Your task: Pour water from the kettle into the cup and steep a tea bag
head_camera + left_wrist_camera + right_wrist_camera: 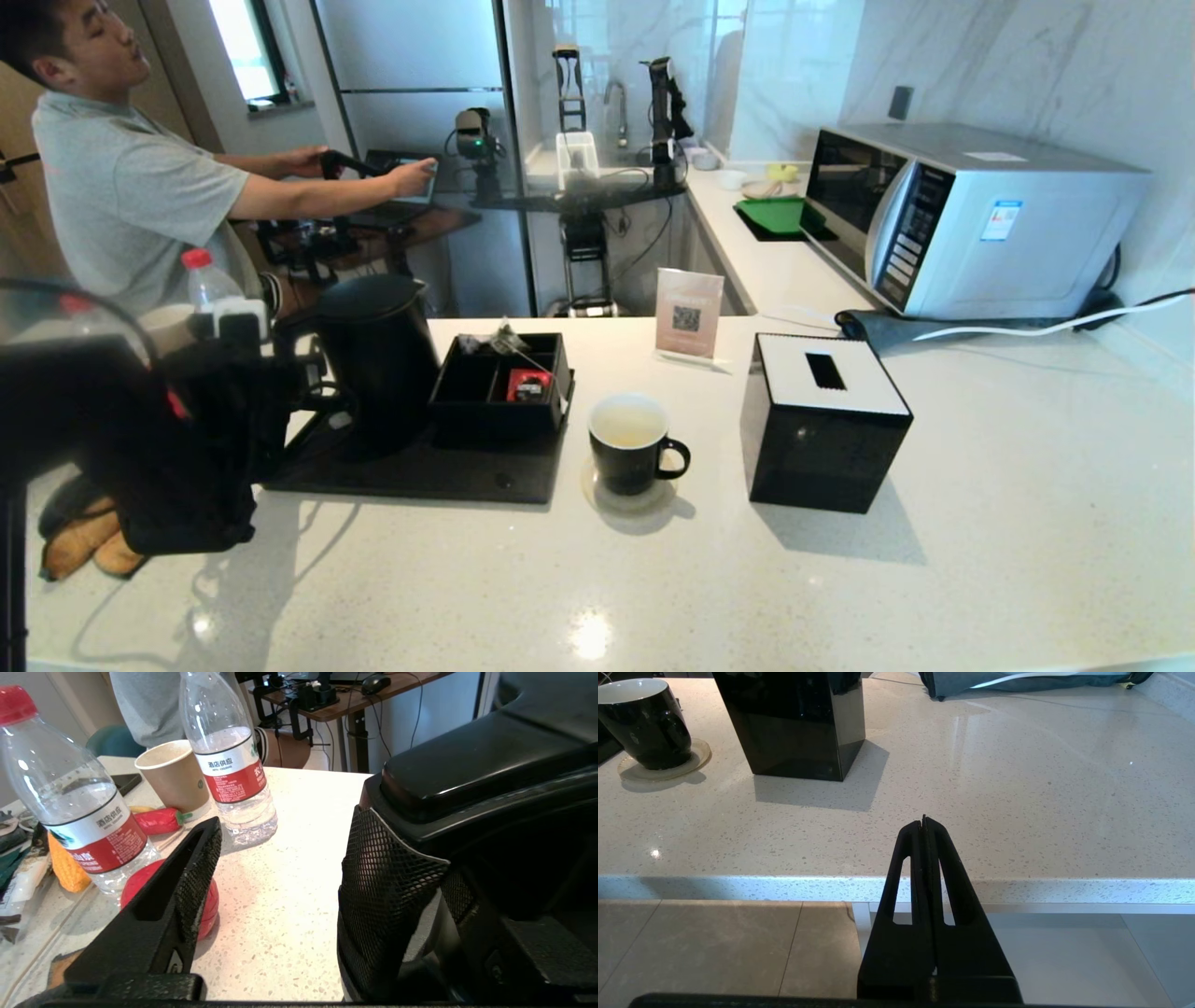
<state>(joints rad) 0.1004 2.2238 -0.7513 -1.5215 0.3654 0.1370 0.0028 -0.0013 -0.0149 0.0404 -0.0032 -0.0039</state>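
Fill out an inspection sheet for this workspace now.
Surface: pale speckled counter, glossy.
Job's things: kettle upright on black tray; cup on coaster, pale liquid inside; tea bag in compartment box.
Clutter: tissue box, water bottles, paper cup, microwave.
Grippers: left gripper open beside kettle, holding nothing; right gripper shut, empty, off the counter edge.
Cables: white cable by microwave.
Surroundings: person at desk behind.

Hotel-style kitchen doubling as a robot test room. Pale stone desk (934, 579) with microwave (971, 219), kettle (378, 359), tea tray (420, 471) and tissue box (826, 420); marble walls, sink tap (616, 103) behind. Beyond, an operator (121, 177) at a cluttered bench (411, 219) with mounted rig (583, 201).
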